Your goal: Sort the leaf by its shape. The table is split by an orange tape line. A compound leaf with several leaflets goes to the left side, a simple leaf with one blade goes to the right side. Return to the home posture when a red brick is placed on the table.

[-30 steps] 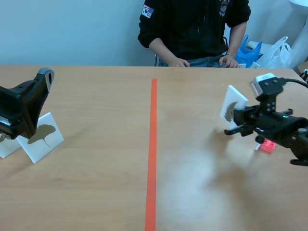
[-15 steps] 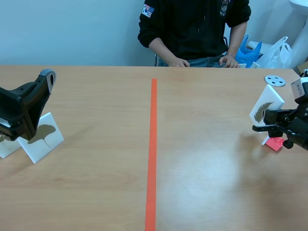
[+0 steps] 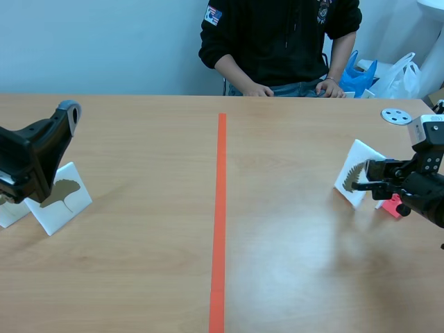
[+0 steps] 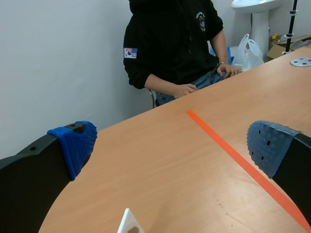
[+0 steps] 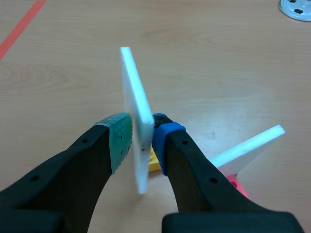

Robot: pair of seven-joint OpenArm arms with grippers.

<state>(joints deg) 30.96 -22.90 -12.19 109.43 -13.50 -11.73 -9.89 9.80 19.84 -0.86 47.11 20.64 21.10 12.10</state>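
My right gripper (image 3: 362, 177) is shut on a white card (image 3: 352, 180) printed with a dark feathery leaf, held low over the table right of the orange tape line (image 3: 220, 222). In the right wrist view the card (image 5: 135, 116) stands edge-on between my pads (image 5: 119, 141). A small red brick (image 3: 393, 207) lies just behind that gripper. Far left, my left gripper (image 3: 55, 128) hangs open above a white card with a fan-shaped leaf (image 3: 62, 194). Only that card's corner (image 4: 130, 225) shows under the left fingers (image 4: 73, 145).
A second white card (image 3: 10, 212) stands at the far left, and another card edge (image 5: 248, 148) lies beside the right gripper. A grey disc (image 3: 395, 116) sits at the back right. A person sits across the table with hands (image 3: 258, 89) on its far edge.
The right gripper swung the leaf card out to the right, then came back left and lower near the red brick. The left arm has not moved.
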